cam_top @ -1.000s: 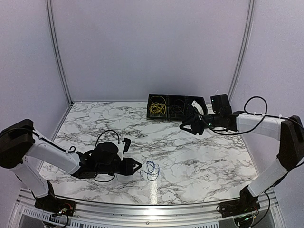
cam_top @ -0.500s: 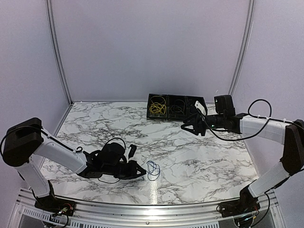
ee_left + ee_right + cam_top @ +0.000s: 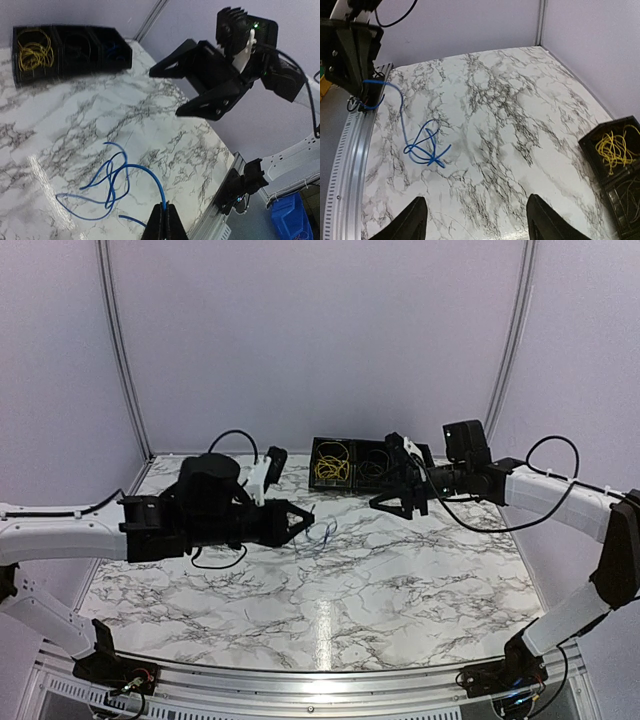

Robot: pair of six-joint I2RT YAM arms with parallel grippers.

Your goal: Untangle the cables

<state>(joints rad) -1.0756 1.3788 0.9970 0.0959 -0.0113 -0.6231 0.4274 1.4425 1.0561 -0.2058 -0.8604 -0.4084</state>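
Clamps the jaws of the left gripper (image 3: 164,221) on one end of the blue cable (image 3: 117,172), dangling its loops over the bench (image 3: 400,580) so they fall loose, jaws of the right gripper (image 3: 475,220) spread wide opposite, seemingly ready to take it, yellow cable (image 3: 331,466) already in the tray (image 3: 312,465).

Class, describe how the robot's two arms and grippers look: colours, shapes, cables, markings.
The left arm and right arm have white links and black joints, with thin black arm cables looping alongside. The left gripper and right gripper are black with tapering, angular fingers. A green light glows behind the right gripper.
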